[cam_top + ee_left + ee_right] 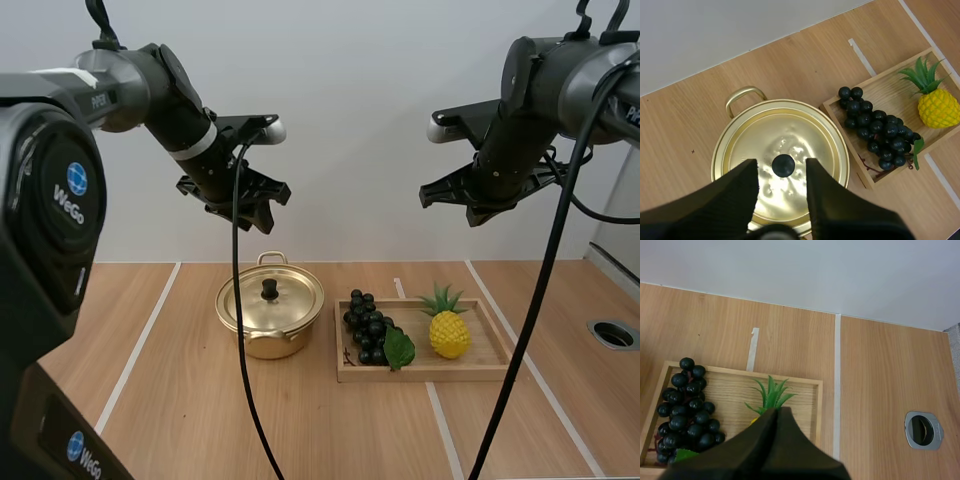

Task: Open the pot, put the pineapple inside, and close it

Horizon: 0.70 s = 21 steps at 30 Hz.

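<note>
My left gripper (781, 163) is open with the fingers set apart. It hangs high over the pot (268, 338), and in the left wrist view the lid's black knob (783, 165) sits in the gap between the fingertips, well below them. The gold lid (271, 301) is on the pot, untouched. The pot stands on the desk (170, 400), just left of the wooden tray (420, 373), close to it; I cannot tell if they touch.

My right gripper (776, 413) is shut on nothing, fingers pressed together as one dark wedge. It hangs high above the right half of the tray. In the right wrist view the tip covers most of the pineapple (449, 333), and the green leaves poke out just past the tip. The pineapple is well below the gripper, not touched.

The pineapple lies in the right end of the tray, leafy top toward the far rim. The bunch of grapes (368, 328) fills the left end of the same tray, with its green leaf (399, 348) between the grapes and the pineapple. The pineapple and the grapes are near each other but apart. The pineapple is well away from my left gripper, across the tray from the pot.
</note>
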Tool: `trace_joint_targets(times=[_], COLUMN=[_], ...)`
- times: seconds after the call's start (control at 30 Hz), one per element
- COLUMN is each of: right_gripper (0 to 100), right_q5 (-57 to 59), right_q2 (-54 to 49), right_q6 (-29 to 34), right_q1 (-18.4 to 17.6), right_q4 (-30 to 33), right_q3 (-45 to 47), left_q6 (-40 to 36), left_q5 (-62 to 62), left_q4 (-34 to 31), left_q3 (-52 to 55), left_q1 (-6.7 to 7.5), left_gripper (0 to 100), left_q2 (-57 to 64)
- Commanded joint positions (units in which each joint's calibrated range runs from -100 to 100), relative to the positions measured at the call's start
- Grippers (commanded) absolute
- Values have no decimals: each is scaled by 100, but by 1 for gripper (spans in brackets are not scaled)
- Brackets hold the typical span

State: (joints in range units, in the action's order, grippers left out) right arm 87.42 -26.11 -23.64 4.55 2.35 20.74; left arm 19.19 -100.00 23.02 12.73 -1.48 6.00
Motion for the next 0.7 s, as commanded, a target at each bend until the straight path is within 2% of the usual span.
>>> trace_joint_targets(times=[0.0,0.03,0.43,0.67], right_gripper=[0,0,0,0], right_q5=[-98,-98,-82,234], right_q2=[-36,-36,-36,156], right_q6=[-18,-18,-18,-18], right_q1=[20,20,20,20], right_q4=[49,49,49,49], right_q3=[28,28,28,48], left_q6=[243,307,624,634], left_q5=[0,0,0,677], left_q4=[319,403,584,584], left_q3=[37,37,319,772], left_q1=[20,20,20,20], left_gripper=[96,100,100,100], left_q2=[-21,-21,-21,-21])
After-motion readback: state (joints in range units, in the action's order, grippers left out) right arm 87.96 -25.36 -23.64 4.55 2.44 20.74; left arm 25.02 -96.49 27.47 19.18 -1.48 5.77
